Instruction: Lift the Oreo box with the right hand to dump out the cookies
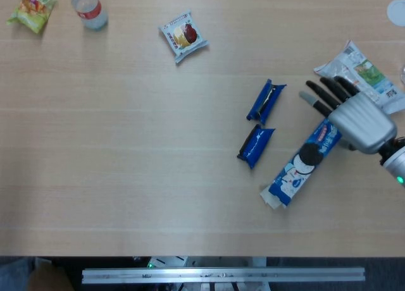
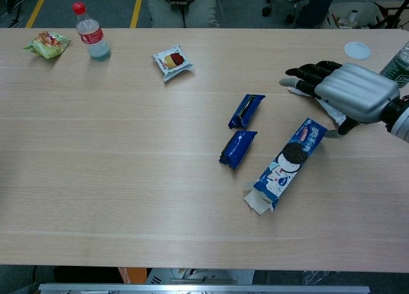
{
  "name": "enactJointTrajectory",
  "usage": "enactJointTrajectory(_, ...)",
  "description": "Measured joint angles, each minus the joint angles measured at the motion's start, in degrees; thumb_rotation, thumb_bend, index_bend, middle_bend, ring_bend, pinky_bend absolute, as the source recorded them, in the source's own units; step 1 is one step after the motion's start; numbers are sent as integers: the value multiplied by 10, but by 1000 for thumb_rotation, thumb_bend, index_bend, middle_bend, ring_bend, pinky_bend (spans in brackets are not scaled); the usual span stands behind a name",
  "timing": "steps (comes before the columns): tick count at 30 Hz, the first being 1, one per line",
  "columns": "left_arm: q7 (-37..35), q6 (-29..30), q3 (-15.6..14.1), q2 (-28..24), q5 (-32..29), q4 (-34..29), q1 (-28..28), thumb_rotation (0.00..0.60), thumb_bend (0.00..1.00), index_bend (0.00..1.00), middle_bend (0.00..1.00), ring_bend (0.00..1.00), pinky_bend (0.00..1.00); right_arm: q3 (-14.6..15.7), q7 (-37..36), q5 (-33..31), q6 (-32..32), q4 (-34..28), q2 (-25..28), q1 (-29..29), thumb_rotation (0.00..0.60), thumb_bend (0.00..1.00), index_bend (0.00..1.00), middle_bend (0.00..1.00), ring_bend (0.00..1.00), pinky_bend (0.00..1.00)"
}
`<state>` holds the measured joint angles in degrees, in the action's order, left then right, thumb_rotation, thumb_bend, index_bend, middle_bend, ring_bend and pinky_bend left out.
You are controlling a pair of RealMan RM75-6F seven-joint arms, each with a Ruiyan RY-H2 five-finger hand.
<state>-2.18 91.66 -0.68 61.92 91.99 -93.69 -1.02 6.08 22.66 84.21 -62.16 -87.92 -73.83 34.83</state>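
Observation:
The blue Oreo box (image 1: 302, 166) (image 2: 286, 164) lies flat on the table, its open flap end toward the near edge. Two blue cookie packs lie to its left: one (image 1: 266, 101) (image 2: 246, 110) farther back, one (image 1: 255, 145) (image 2: 238, 147) nearer. My right hand (image 1: 350, 112) (image 2: 345, 91) hovers open at the box's far end with its fingers spread, holding nothing. The left hand shows in neither view.
A white-green snack bag (image 1: 362, 75) lies behind the right hand. A small snack packet (image 1: 184, 36) (image 2: 171, 60), a red-capped bottle (image 1: 88, 7) (image 2: 90, 31) and a green packet (image 1: 31, 11) (image 2: 46, 42) sit at the back left. A white lid (image 2: 356, 50) is at back right.

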Motion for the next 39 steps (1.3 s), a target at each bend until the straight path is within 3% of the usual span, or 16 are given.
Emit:
enactJointTrajectory(11, -13, -1, 5, 3, -7, 15, 2, 600, 268, 221, 173, 150, 103, -28, -40, -39, -118, -22, 46, -91, 600, 0, 0, 42, 0, 118)
enactJointTrajectory(23, 1, 17, 7, 18, 15, 19, 5, 600, 268, 221, 173, 150, 103, -33, -99, -62, -240, -6, 54, -219, 600, 0, 0, 66, 0, 118)
enactJointTrajectory(34, 16, 18, 0, 20, 35, 9, 8, 600, 268, 221, 173, 150, 103, -45, -186, -38, -319, 36, 36, -294, 600, 0, 0, 113, 15, 118)
enactJointTrajectory(39, 20, 13, -4, 21, 33, 6, 7, 600, 268, 221, 173, 150, 103, -51, -198, -28, -316, 36, 38, -305, 600, 0, 0, 113, 15, 118)
